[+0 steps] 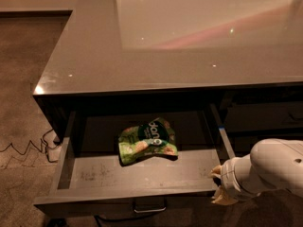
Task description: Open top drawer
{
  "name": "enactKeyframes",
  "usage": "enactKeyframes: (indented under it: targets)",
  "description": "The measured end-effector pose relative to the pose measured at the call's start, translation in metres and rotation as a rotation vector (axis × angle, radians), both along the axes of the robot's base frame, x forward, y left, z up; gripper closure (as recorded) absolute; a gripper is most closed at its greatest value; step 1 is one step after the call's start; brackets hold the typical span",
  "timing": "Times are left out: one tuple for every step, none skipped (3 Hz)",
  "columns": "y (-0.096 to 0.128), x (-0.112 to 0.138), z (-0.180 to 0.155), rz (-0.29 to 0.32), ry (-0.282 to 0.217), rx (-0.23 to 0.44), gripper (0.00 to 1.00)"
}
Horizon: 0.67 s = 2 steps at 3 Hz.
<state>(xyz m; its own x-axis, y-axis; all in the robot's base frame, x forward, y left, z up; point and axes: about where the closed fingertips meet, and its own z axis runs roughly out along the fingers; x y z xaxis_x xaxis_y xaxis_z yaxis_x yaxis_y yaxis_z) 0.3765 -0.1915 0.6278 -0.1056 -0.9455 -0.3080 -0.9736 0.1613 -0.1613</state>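
The top drawer point(94, 175) stands pulled far out from under the grey counter point(142, 65). Its scuffed grey floor shows, and its dark front point(85, 205) with the small metal loop handle point(149, 205) is at the bottom edge of the view. My gripper point(218, 186) is at the drawer's front right corner, beside the right side wall, on the end of my white arm point(270, 167) that comes in from the right. Whether it touches the drawer front I cannot tell.
A green snack bag point(147, 141) lies in the middle of the drawer. Another dark drawer front point(265, 117) is to the right under the counter. A cable point(28, 148) snakes over the carpet at the left.
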Motion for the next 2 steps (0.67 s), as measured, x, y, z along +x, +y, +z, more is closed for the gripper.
enactKeyframes:
  targets:
    - [0.0, 0.0, 0.0, 0.0, 0.0, 0.0, 0.16]
    - [-0.011, -0.012, -0.003, -0.041, -0.001, 0.019, 0.0]
